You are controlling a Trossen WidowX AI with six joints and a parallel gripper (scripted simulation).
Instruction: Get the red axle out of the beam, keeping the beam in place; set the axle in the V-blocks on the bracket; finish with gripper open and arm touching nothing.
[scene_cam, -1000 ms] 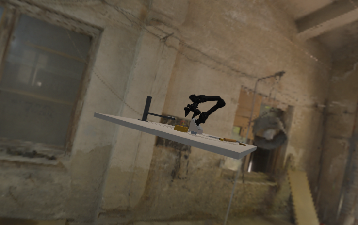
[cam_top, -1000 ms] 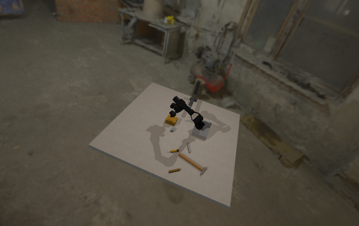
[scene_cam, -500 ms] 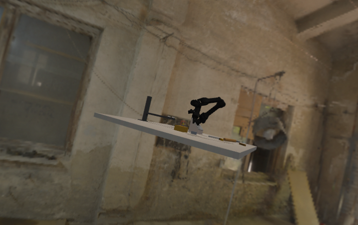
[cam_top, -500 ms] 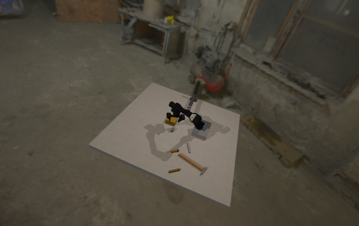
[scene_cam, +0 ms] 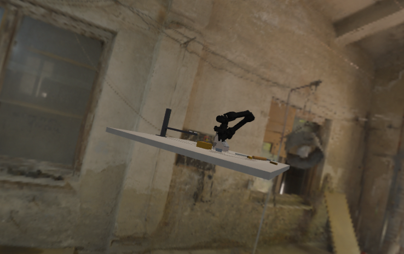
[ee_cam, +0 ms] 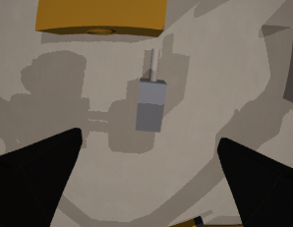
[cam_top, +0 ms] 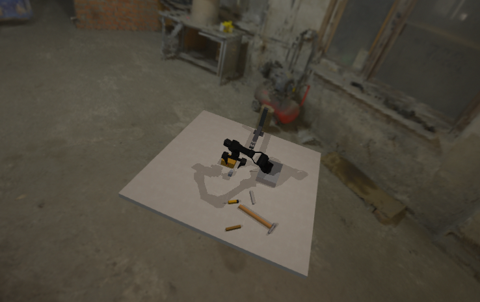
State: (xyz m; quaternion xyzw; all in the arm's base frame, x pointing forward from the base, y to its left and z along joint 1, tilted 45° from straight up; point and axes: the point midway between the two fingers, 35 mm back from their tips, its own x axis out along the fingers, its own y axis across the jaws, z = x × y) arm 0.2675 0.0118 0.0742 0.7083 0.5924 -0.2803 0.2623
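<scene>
Landmark: orange block (cam_top: 230, 162) (scene_cam: 204, 145) (ee_cam: 100, 14), on the tabletop (cam_top: 174, 164) (scene_cam: 184, 153) (ee_cam: 25, 58). Its side face shows a round brownish spot; cannot tell whether this is the red axle's end or a bore. Axle not otherwise identifiable.

Gripper (cam_top: 232, 164) (scene_cam: 220, 139) (ee_cam: 153, 141): spread wide, nothing held, fingers above the tabletop near the block.

Small grey piece (cam_top: 230, 172) (scene_cam: 218, 150) (ee_cam: 151, 106): near the block, thin pin pointing blockward. Dark bracket (cam_top: 260, 125) (scene_cam: 165, 122): apart from the block, post upright. Hammer (cam_top: 255, 216) (scene_cam: 259, 157): well apart from the block, lying flat.
</scene>
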